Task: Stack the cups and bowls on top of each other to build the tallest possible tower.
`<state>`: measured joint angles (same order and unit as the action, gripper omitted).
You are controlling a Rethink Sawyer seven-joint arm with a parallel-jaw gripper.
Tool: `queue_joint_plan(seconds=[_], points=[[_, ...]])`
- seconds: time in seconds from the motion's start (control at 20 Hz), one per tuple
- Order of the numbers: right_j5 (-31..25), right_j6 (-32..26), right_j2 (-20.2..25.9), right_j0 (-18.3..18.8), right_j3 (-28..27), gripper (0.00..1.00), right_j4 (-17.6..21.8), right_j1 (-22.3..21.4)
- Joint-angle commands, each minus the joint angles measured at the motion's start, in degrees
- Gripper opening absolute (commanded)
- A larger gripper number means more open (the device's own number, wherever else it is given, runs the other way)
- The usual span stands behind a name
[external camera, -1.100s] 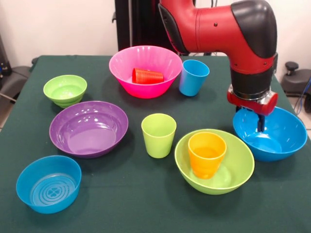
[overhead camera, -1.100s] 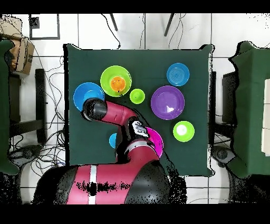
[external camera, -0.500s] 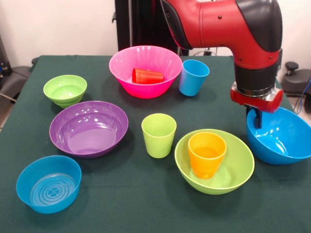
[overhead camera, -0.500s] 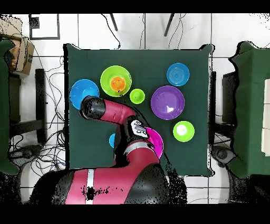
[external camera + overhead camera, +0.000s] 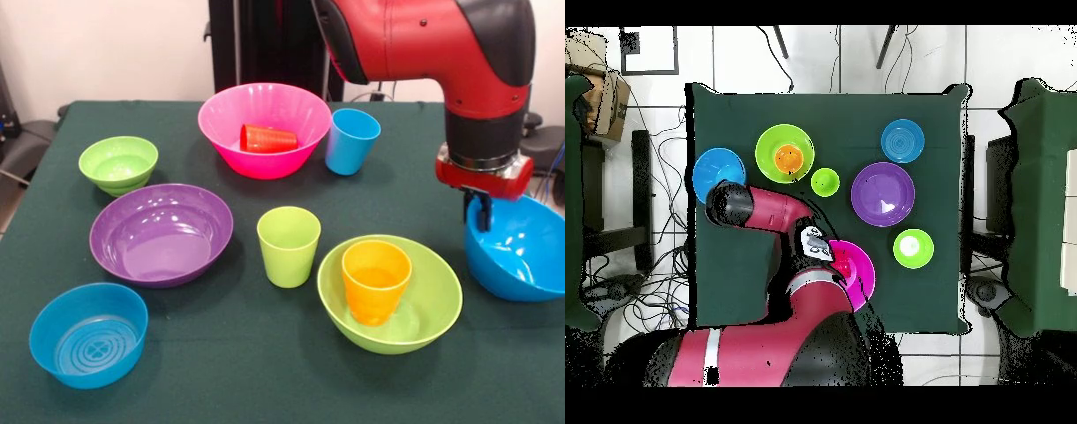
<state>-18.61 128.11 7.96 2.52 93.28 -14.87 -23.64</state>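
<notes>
My gripper (image 5: 477, 212) is shut on the left rim of the large blue bowl (image 5: 521, 256), which hangs tilted at the right edge of the front view. To its left the orange cup (image 5: 375, 278) stands upright in the large lime green bowl (image 5: 433, 309). The lime green cup (image 5: 288, 245) stands at mid-table and the light blue cup (image 5: 350, 140) beside the pink bowl (image 5: 221, 124). A red cup (image 5: 267, 139) lies on its side in that pink bowl. In the overhead view the arm hides the gripper beside the blue bowl (image 5: 715, 170).
The purple bowl (image 5: 161, 234), the small lime green bowl (image 5: 117, 164) and the small blue bowl (image 5: 88, 334) with a ringed base sit on the left half of the green table (image 5: 221, 371). The held bowl reaches past the table's edge (image 5: 689, 200).
The gripper has moved right in the front view, carrying the large blue bowl with it. The bowl has tilted more and shifted away from the lime green bowl toward the table's edge.
</notes>
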Motion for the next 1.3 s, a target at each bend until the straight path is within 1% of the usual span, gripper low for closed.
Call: queue_joint_plan(seconds=[0.05, 0.4, 0.65, 0.75, 0.85, 0.9, 1.0, 1.05, 1.15, 1.2, 1.25, 1.3], points=[[-11.49, 7.21, 0.43, -3.01, -8.01, 0.0, -1.71, -0.87], [-15.56, 8.32, 0.86, -2.59, -11.81, 0.0, -3.6, -0.83], [-19.19, 9.33, -0.08, -3.01, -15.24, 0.0, -4.06, -0.58], [-21.57, 10.14, -1.07, -3.58, -17.53, 0.0, -3.9, -0.06], [-24.16, 12.38, -3.92, -5.12, -20.92, 0.0, -3.31, 0.88], [-26.45, 14.65, -5.69, -5.89, -23.5, 0.0, -3.38, 1.69], [-30.34, 14.12, -5.36, -5.11, -26.2, 0.0, -3.51, 2.61], [-31.22, 13.46, -5.2, -4.69, -26.72, 0.0, -3.47, 2.81], [-33.56, 10.83, -5.28, -3.52, -28.2, 0.0, -2.53, 3.42], [-35.3, 8.08, -5.37, -2.56, -29.8, 0.0, -1.19, 3.93], [-36.14, 6.61, -5.54, -2.04, -30.63, 0.0, -0.47, 4.2], [-38.52, 4.27, -6.12, -1.41, -33.29, 0.0, 1.23, 4.99]])
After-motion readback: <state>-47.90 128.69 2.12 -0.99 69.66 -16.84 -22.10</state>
